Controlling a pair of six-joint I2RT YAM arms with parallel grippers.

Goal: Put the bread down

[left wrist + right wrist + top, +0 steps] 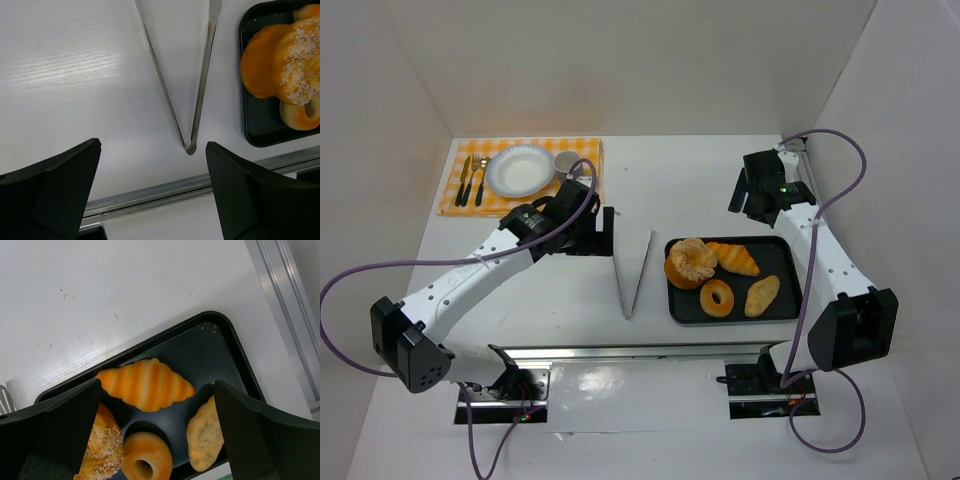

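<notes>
White table underneath, both jaws spread: left arm stretches toward tongs, right arm reaches past bread

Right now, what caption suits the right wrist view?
Open right gripper above black tray of croissant, ring donut, sugared bun, oval pastry.

White tabletop, matte with faint grain and a few small scuff marks, boxed in by plain white panels: left wall, back wall, right wall. An aluminium rail runs across the table near the front edge, and the strip in front of it is glossier with soft reflections. Light is even and diffuse, shadows are soft, and there's a slight warm tint low in the far-left corner.
</notes>
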